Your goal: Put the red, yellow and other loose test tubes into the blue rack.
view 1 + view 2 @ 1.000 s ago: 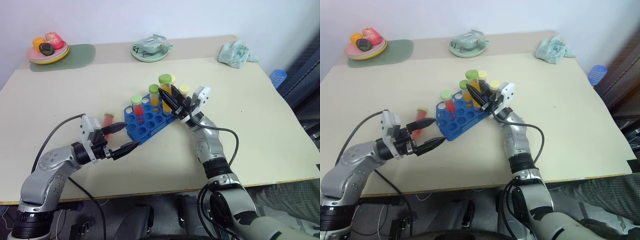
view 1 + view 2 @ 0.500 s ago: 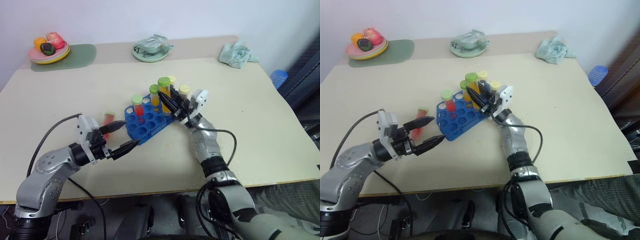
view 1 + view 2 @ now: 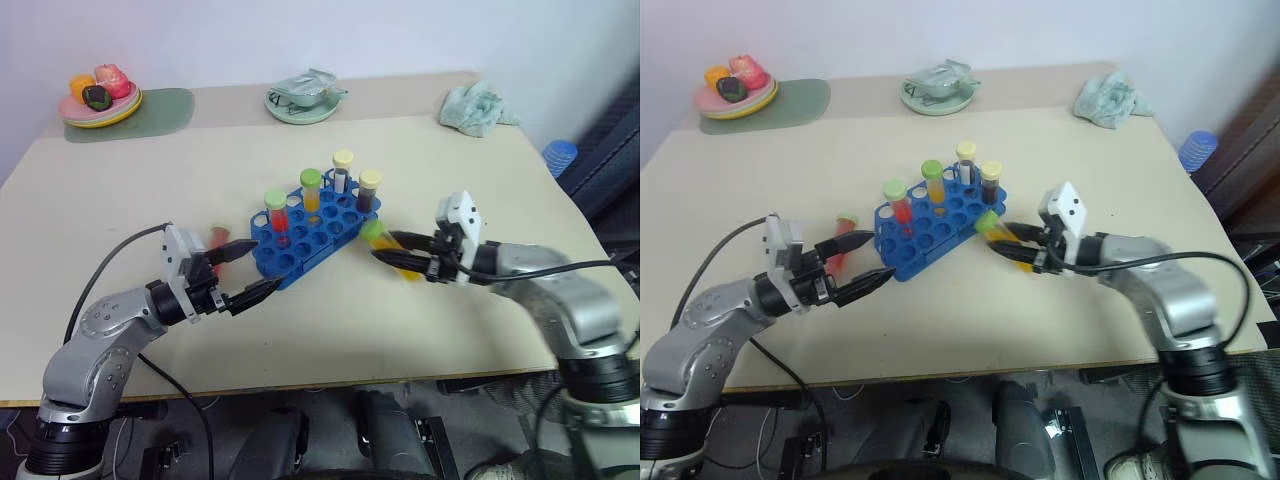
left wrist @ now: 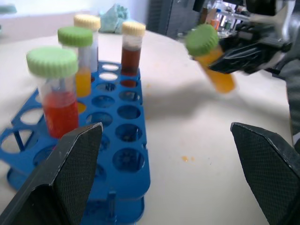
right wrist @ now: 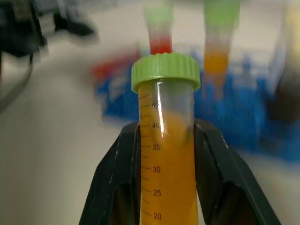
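The right end effector (image 3: 400, 262), clamped on a yellow tube (image 3: 392, 251) at the rack's (image 3: 310, 232) 4 o'clock, is carrying it away from the rack, while the left end effector (image 3: 250, 271) gapes wide, empty.

The only readable marks are showing in the right wrist view, on the yellow tube (image 5: 165, 154) pinched in the right gripper (image 5: 166, 187). Dark graduation lines are running down its clear wall, with the numbers 40, 35, 30, 25 and 20 beside them, dropping away from the green cap (image 5: 165, 70); a figure above the 40 is showing only in part.
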Tool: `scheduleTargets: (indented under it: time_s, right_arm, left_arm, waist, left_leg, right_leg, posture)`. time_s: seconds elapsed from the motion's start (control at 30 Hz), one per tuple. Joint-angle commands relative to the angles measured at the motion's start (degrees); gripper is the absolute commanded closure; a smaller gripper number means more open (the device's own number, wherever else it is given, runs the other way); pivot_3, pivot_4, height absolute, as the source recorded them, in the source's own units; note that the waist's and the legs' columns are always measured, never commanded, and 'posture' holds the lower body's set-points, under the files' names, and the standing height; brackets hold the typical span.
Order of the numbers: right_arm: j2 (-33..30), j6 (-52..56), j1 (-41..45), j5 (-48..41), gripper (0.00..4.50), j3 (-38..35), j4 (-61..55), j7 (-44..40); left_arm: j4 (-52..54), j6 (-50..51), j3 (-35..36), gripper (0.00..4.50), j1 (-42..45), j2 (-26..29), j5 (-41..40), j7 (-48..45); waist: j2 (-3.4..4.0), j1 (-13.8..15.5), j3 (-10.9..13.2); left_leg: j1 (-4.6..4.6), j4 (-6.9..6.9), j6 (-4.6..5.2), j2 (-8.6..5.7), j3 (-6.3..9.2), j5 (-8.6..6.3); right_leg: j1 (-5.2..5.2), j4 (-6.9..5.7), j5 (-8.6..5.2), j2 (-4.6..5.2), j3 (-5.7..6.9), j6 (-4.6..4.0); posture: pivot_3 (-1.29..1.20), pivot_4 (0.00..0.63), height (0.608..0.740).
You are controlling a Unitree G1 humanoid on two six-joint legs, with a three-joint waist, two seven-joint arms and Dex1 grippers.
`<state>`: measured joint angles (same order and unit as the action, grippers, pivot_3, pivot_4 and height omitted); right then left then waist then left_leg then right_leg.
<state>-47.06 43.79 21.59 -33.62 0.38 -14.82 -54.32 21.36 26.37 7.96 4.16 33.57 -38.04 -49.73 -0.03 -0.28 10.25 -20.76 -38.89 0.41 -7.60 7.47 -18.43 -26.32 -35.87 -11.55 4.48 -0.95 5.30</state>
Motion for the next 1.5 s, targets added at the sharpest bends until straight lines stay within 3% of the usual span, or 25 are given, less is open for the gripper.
scheduleTargets:
  time_s: [0.03,0.53,0.73,0.77,0.8,1.13,1.27,1.5]
  right_arm:
    - [-4.69,3.12,2.70,1.32,3.38,2.24,1.82,-4.15]
    - [-5.92,-4.85,12.56,16.51,3.38,15.84,24.07,-15.54]
    - [-6.24,-7.37,13.43,18.85,0.89,15.91,24.51,-18.06]
    - [-6.54,-7.27,13.52,19.00,0.28,15.81,23.83,-18.51]
    - [-6.70,-7.15,13.64,19.22,0.07,15.63,23.28,-18.59]
    - [-11.81,1.17,17.83,23.82,0.07,21.19,16.37,-25.05]
    - [-12.91,0.42,20.84,29.43,0.07,25.88,17.53,-26.79]
    - [-7.35,-0.93,27.56,35.66,0.07,30.98,28.98,-27.56]
  left_arm:
    - [-0.31,-1.94,-0.60,0.00,1.21,-0.35,0.50,-1.03]
    - [-0.75,-4.14,-1.88,0.00,0.45,-1.24,2.46,-1.34]
    - [-0.34,-3.90,-1.76,0.00,0.38,-1.06,2.44,-0.75]
    - [-0.30,-3.92,-1.76,0.00,0.29,-1.04,2.46,-0.72]
    - [-0.27,-3.95,-1.79,0.00,0.19,-1.05,2.47,-0.69]
    - [-0.69,-4.28,-2.78,0.00,0.14,-2.19,2.63,-0.37]
    - [-0.62,-4.56,-3.44,0.00,-0.66,-3.37,2.74,-0.22]
    - [0.06,-4.77,-3.54,0.00,-1.84,-4.40,2.79,0.73]
  waist:
    - [0.00,-0.21,0.00]
    - [-0.02,0.39,0.00]
    - [-0.02,1.02,-0.01]
    - [-0.02,1.04,-0.01]
    - [-0.02,1.02,-0.01]
    - [0.01,1.03,-0.01]
    - [0.01,1.07,-0.01]
    - [-0.03,0.89,-0.04]
  left_leg:
    - [0.00,0.00,0.00,0.01,-0.01,0.00]
    - [-0.14,-0.06,0.02,0.03,-0.07,-0.01]
    - [-0.14,-0.08,0.04,0.03,-0.07,-0.02]
    - [-0.15,-0.08,0.04,0.03,-0.07,-0.02]
    - [-0.15,-0.08,0.04,0.03,-0.07,-0.03]
    - [-0.39,-0.15,0.05,0.03,-0.01,-0.03]
    - [-0.42,-0.15,0.05,0.03,-0.02,-0.03]
    - [-0.43,-0.19,0.05,0.03,-0.03,-0.03]
  right_leg:
    - [0.00,0.02,0.00,0.00,0.00,0.00]
    - [-0.04,0.17,0.02,0.01,0.01,0.02]
    - [0.02,0.32,0.09,-0.01,0.01,0.09]
    - [0.02,0.32,0.09,-0.01,0.01,0.09]
    - [0.02,0.33,0.09,-0.01,0.01,0.10]
    - [-0.13,0.40,0.11,0.00,0.08,0.11]
    - [-0.16,0.42,0.12,0.00,0.08,0.12]
    - [-0.15,0.44,0.16,-0.01,0.08,0.11]
  posture:
    - [0.00,0.150,0.740]
    - [0.00,0.150,0.740]
    - [0.00,0.150,0.740]
    - [0.00,0.150,0.740]
    - [0.00,0.150,0.740]
    - [0.00,0.150,0.740]
    - [0.00,0.150,0.740]
    - [0.00,0.150,0.740]
